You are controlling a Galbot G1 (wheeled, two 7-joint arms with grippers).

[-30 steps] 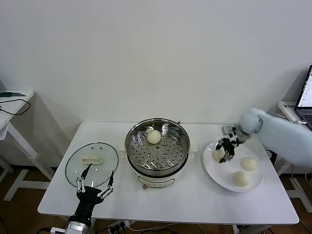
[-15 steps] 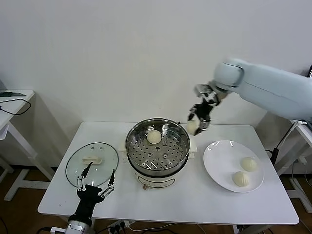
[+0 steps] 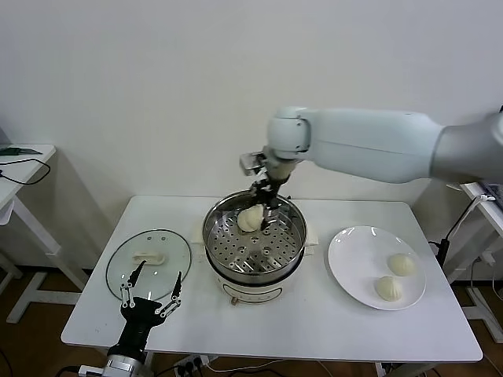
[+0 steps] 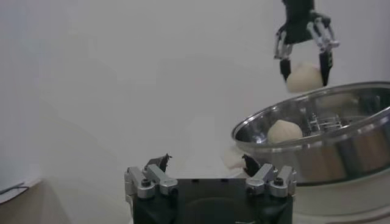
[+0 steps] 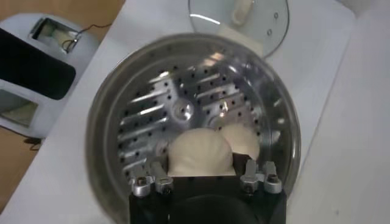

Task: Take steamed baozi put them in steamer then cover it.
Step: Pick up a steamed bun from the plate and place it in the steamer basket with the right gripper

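Above steamer (image 3: 254, 236) rim: right gripper (image 3: 266, 206) jaws clamp baozi (image 3: 253, 217); left gripper (image 3: 149, 299) jaws spread beside cover (image 3: 148, 264).

4 baozi (image 3: 250, 217), 1 steamer (image 3: 253, 242), 1 cover (image 3: 149, 264), 1 plate (image 3: 355, 271).

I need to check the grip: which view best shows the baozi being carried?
The left wrist view: the held baozi hangs between the right end effector fingers, above the steamer. In the right wrist view it fills the foreground; in the head view it overlaps the baozi already inside.
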